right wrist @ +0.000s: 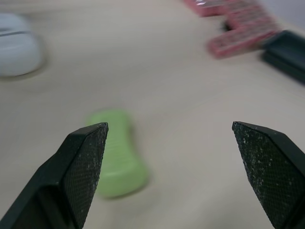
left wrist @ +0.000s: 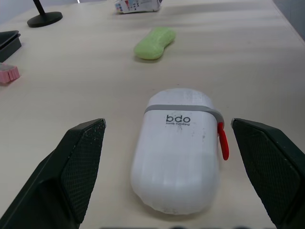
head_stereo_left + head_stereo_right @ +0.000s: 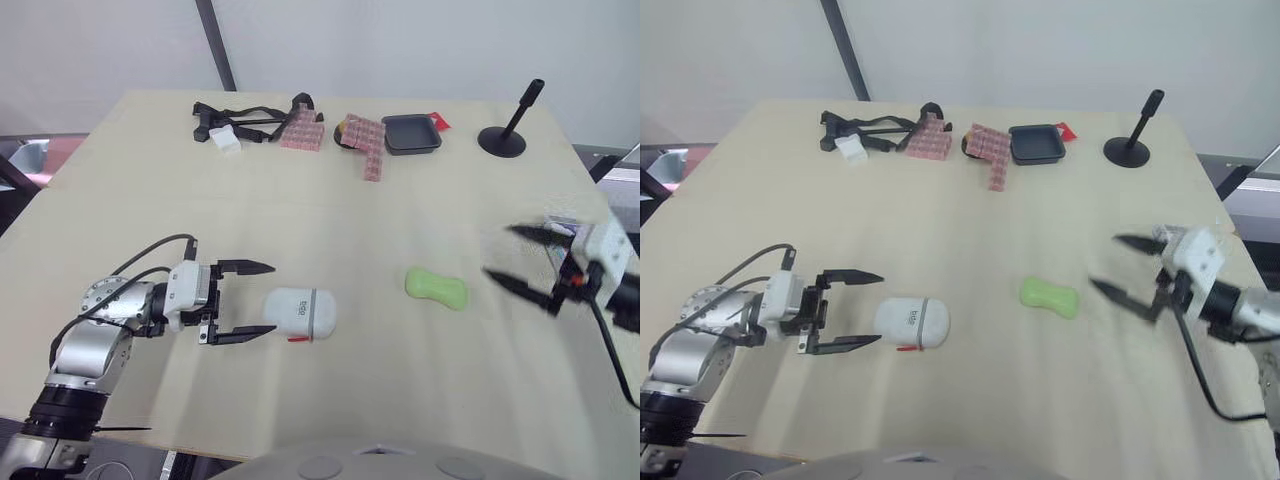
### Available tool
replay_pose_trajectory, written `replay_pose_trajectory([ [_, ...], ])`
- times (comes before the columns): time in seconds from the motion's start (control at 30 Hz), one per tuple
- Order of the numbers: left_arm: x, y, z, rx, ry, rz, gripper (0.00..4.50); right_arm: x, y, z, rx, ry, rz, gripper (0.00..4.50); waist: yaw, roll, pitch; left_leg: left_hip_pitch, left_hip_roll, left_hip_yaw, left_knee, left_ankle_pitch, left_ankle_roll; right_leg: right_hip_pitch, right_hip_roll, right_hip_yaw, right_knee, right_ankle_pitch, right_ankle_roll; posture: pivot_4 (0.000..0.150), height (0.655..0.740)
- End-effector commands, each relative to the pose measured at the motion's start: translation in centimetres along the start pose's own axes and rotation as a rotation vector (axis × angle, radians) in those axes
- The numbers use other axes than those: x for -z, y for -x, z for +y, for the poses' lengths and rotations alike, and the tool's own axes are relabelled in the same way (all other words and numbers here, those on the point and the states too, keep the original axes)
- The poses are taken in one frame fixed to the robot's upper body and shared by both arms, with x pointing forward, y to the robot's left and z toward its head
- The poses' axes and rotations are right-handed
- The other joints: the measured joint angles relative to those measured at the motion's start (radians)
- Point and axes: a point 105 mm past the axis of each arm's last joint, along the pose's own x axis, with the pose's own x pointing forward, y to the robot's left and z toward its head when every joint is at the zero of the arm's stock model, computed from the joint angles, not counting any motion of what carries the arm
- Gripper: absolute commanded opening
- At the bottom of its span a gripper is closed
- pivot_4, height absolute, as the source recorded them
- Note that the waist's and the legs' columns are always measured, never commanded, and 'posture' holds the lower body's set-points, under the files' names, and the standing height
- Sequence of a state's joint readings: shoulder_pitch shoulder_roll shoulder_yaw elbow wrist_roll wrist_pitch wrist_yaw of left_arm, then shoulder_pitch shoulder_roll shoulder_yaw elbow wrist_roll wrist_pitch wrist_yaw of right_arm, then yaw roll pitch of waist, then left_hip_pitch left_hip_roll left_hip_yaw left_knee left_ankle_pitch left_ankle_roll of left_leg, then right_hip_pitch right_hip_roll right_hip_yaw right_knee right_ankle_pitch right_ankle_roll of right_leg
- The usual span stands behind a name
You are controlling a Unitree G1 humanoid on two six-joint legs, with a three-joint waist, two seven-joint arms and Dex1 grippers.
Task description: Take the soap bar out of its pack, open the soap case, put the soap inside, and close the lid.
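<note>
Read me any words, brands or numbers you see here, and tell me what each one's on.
"bdo": on the white soap case, in dark letters.
Smaller line right under "bdo": too small to read.
Coloured printing on the soap pack: too blurred to read.

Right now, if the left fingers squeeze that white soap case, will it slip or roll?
The soap case looks smooth, hard and rounded, so it may slip from a squeeze. It lies on its broad side, so rolling seems unlikely.
</note>
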State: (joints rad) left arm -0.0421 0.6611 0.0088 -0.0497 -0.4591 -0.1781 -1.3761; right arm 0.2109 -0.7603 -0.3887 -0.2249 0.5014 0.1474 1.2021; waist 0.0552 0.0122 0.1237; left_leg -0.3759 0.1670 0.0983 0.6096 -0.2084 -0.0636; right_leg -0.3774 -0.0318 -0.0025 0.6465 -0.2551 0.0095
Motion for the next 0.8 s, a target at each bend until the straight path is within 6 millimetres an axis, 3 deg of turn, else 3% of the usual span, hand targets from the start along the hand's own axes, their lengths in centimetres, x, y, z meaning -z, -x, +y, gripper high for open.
replay_pose_trajectory([
  [0.03,-0.2,-0.1,0.1,0.019,-0.015,0.008,4.5,-0.2,0.4,1.7,-0.148,0.076,-0.06,4.47,-0.003,0.0,0.0,0.0,0.0,0.0,0.001,0.0,0.0,0.0,0.0,0.0,0.001,-0.001,-0.002,0.15,0.74],
  [0.13,-0.2,-0.2,-0.1,0.044,-0.01,0.012,4.5,0.5,0.9,3.3,-0.282,0.126,-0.062,4.47,-0.005,0.0,0.0,-0.001,0.0,0.0,0.002,0.0,0.001,0.0,0.0,0.0,0.002,-0.003,-0.004,0.15,0.74],
  [0.27,-0.3,-0.3,-0.1,0.07,-0.018,0.022,4.5,0.2,0.9,3.4,-0.303,0.115,-0.114,4.47,-0.004,0.0,0.0,-0.001,0.0,0.0,0.002,0.001,0.003,0.0,0.0,0.0,0.002,-0.003,-0.005,0.15,0.74],
  [0.5,0.3,-0.7,0.1,0.167,-0.032,0.097,4.5,0.9,1.2,5.4,-0.419,0.097,-0.126,4.47,0.001,0.0,0.0,-0.001,0.0,-0.002,0.004,0.0,0.005,-0.002,-0.001,-0.002,0.002,-0.003,-0.005,0.15,0.74],
  [0.8,1.0,-2.2,0.5,0.217,-0.057,0.185,4.5,1.4,0.7,5.4,-0.423,0.097,-0.112,4.47,-0.003,0.0,0.0,-0.001,0.0,-0.002,0.005,0.0,0.006,-0.002,-0.001,-0.003,0.003,-0.003,-0.005,0.15,0.74],
])
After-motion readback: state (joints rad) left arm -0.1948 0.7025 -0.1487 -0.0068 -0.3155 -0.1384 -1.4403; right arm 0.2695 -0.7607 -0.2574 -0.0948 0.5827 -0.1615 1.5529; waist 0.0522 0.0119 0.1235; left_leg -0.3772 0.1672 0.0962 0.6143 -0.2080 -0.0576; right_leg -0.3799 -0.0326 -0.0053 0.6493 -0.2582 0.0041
